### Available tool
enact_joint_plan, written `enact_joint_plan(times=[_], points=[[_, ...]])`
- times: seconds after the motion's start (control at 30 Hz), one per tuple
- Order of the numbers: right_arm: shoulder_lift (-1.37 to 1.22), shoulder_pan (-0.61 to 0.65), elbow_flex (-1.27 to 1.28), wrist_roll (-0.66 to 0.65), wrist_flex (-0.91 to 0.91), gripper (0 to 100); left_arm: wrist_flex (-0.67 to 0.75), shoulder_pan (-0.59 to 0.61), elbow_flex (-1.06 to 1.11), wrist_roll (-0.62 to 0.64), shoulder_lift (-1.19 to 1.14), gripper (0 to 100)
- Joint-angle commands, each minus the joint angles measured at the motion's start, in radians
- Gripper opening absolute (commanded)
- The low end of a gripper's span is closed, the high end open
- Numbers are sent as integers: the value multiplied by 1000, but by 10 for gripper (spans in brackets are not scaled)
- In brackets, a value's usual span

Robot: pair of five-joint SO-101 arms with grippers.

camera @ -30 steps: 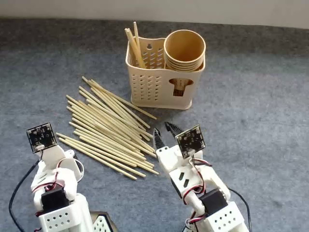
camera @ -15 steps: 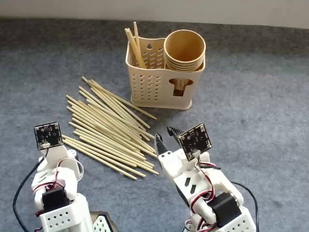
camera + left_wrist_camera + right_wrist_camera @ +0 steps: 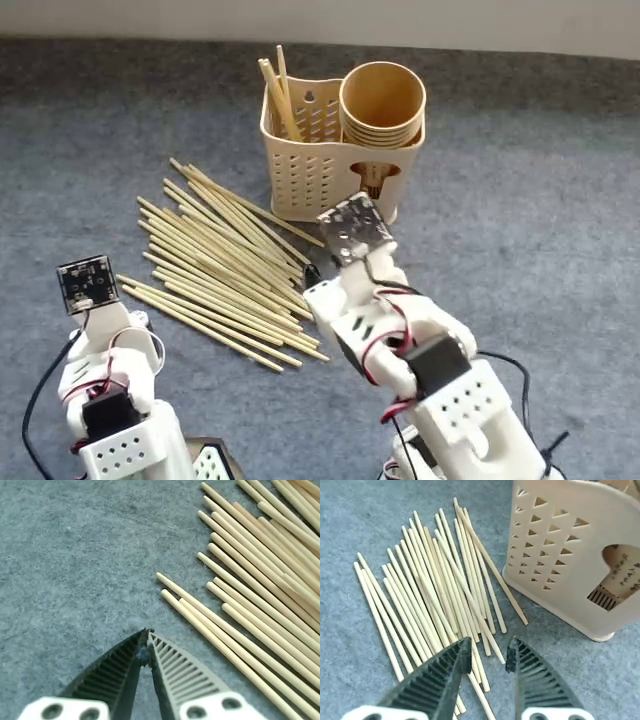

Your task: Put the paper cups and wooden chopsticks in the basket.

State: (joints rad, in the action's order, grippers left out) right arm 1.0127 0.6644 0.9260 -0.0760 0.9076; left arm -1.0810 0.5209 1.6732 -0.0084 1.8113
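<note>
A cream perforated basket holds a stack of paper cups and a few wooden chopsticks. Many more chopsticks lie fanned on the grey carpet to its left. My right gripper is open, hovering well above the pile's end nearest the basket, with chopsticks under and beyond its fingers. In the high view its dark fingertip peeks out at the pile's right edge. My left gripper is shut and empty over bare carpet, a little short of the chopstick tips.
Grey carpet covers the whole table, with open room right of the basket. The left arm stands at the near left. A pale strip runs along the far edge.
My right arm has turned its wrist and risen slightly, keeping its open gripper over the pile's near-right end. The left arm has barely shifted.
</note>
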Motion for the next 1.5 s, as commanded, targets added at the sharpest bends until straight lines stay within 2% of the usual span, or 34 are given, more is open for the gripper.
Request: enact_joint_plan(times=[0.0,0.23,0.67,1.07,1.3,1.47], points=[[-116,58,-120,-17,-2,130,32,47,22,-8,16,10],[-328,117,-246,-150,-2,130,40,47,22,-8,15,10],[-748,117,-389,-272,-62,130,40,47,22,-8,15,10],[-1127,148,-647,-276,-193,130,40,47,22,-8,15,10],[-1187,220,-690,-272,-194,130,40,47,22,-8,15,10],[-1210,222,-693,-272,-196,130,40,42,22,-8,15,10]])
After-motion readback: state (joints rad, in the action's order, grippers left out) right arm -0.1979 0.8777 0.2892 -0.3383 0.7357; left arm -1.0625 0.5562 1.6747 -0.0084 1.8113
